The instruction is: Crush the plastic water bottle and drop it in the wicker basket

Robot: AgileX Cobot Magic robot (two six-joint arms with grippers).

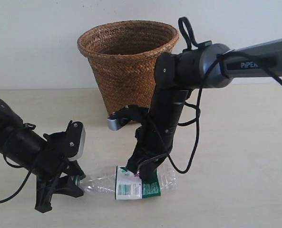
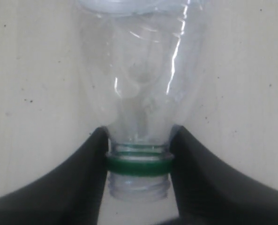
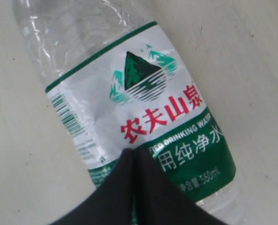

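Your plastic water bottle lies on its side on the worktop, toward the near edge, with the wicker basket standing behind it at the far edge by the wall. Your left claw pinches the neck at the green ring, likely to anchor it. The neck looks uncapped, so air can escape. Your right claw, fingers pressed together, bears down on the label, which suits flattening the body.

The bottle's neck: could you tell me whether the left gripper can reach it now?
Yes, it seems so: the left gripper has its fingers either side of the bottle at its green ring, apparently touching. The right gripper presses the label, clear of the neck.
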